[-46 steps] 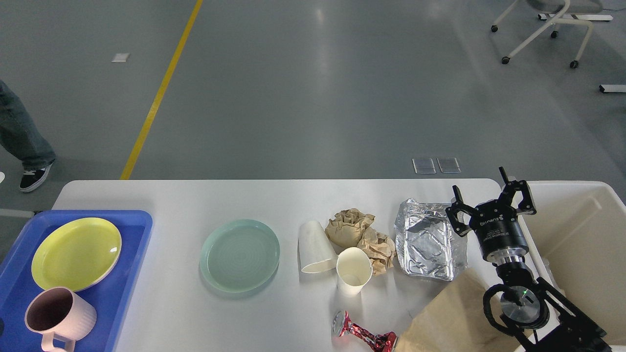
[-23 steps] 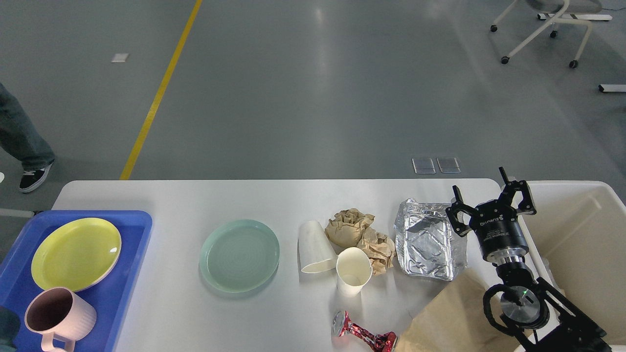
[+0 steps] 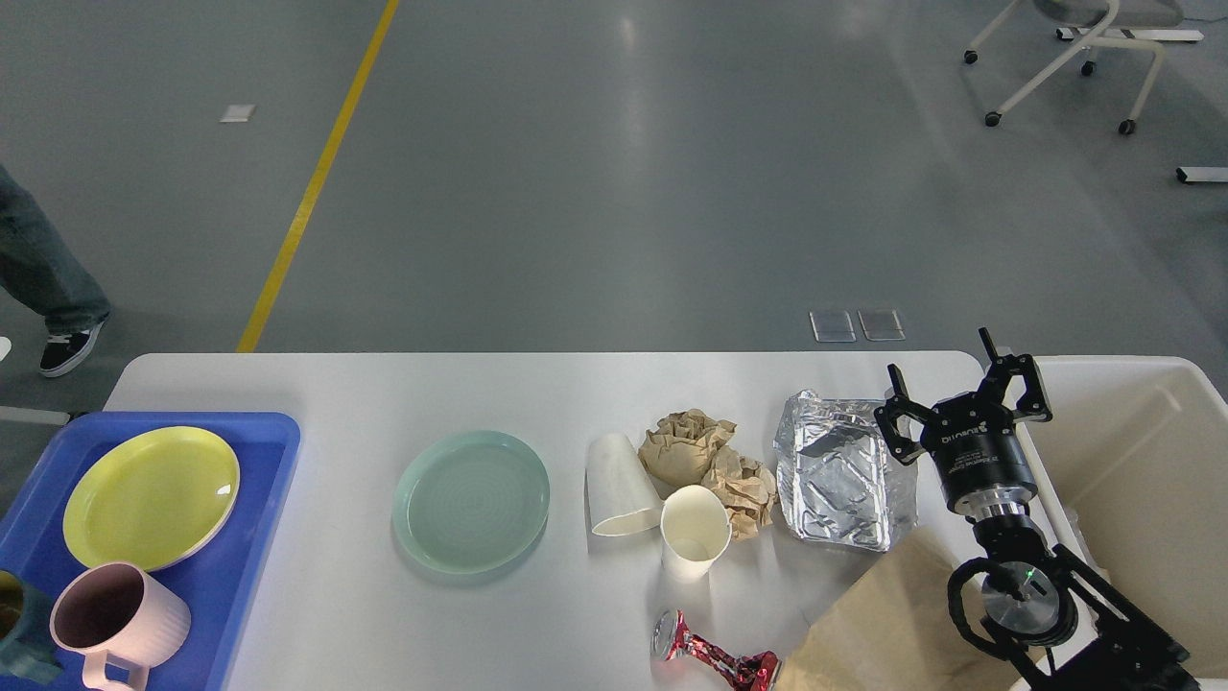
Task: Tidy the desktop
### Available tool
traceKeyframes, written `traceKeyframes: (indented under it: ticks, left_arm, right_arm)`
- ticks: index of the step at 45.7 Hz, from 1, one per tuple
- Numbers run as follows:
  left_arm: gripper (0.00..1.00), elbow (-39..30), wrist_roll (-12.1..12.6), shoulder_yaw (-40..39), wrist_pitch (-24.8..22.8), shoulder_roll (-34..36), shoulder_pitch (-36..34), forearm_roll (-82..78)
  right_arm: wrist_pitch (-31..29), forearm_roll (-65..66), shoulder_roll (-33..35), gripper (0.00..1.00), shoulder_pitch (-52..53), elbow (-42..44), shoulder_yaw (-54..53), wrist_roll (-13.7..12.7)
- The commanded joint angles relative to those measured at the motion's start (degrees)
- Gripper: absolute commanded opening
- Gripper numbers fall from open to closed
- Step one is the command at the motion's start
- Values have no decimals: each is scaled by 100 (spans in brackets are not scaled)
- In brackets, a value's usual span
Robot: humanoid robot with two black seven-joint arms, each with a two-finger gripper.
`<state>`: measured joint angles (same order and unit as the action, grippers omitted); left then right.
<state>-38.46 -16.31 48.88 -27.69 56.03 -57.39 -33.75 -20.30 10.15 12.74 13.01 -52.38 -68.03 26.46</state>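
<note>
The white desktop (image 3: 336,384) carries a pale green plate (image 3: 470,501), a tipped paper cup (image 3: 619,485), an upright paper cup (image 3: 694,531), crumpled brown paper (image 3: 705,456), a crumpled foil tray (image 3: 839,470), a crushed red can (image 3: 715,658) and a brown paper bag (image 3: 892,624). My right gripper (image 3: 955,382) hovers open and empty just right of the foil tray, at the table's right edge. No part of my left gripper shows.
A blue tray (image 3: 273,432) at the left holds a yellow plate (image 3: 151,496) and a pink mug (image 3: 115,619); a dark teal cup (image 3: 14,629) pokes in at the frame's edge. A cream bin (image 3: 1151,461) stands right of the table. A person's leg (image 3: 43,278) is at far left.
A dark teal cup has come into view at the lower left edge beside the pink mug. My right arm has not moved.
</note>
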Motion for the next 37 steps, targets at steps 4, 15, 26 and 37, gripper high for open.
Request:
traceKeyframes:
  ticks: [4, 15, 26, 37]
  left_arm:
    - [88, -83, 5, 16, 387, -22, 132, 360]
    - [92, -241, -13, 77, 378, 48, 132, 360]
    - [93, -558, -21, 402, 98, 443, -289, 378]
    - [94, -566, -30, 2431, -921, 409, -2327, 422]
  right_arm:
    - [0, 5, 0, 100, 0, 0, 0, 0]
    - [0, -4, 0, 100, 0, 0, 0, 0]
    - [0, -4, 0, 100, 0, 0, 0, 0]
    - [0, -4, 0, 100, 0, 0, 0, 0]
